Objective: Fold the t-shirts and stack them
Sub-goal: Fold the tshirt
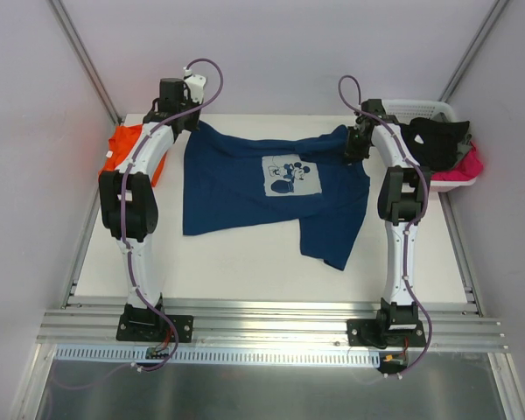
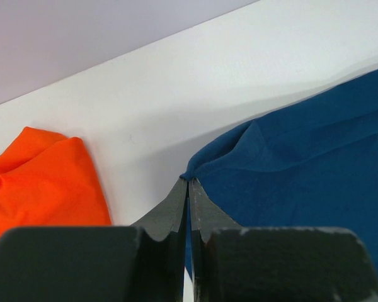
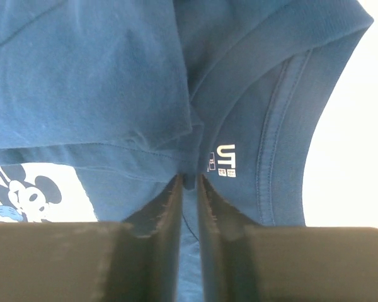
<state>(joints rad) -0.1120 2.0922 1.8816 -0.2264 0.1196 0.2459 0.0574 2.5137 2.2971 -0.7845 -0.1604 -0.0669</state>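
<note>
- Two tools engaged: left tool [image 2: 188,182] pinched tight on a corner of the navy t-shirt [image 1: 236,188].
- Right tool [image 3: 188,179] narrow, gripping navy cloth by the neckline.
- Bunched orange t-shirt [image 1: 122,149] lies at far-left edge of tabletop [image 1: 245,262].

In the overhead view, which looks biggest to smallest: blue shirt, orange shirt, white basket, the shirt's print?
Navy t-shirt; white basket; orange t-shirt, unsure since the left arm hides part; chest print.

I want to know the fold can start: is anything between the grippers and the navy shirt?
Nothing visible. The left gripper pinches a corner of the navy shirt, and the right gripper grips cloth by its collar. The orange shirt lies apart, to the left.
</note>
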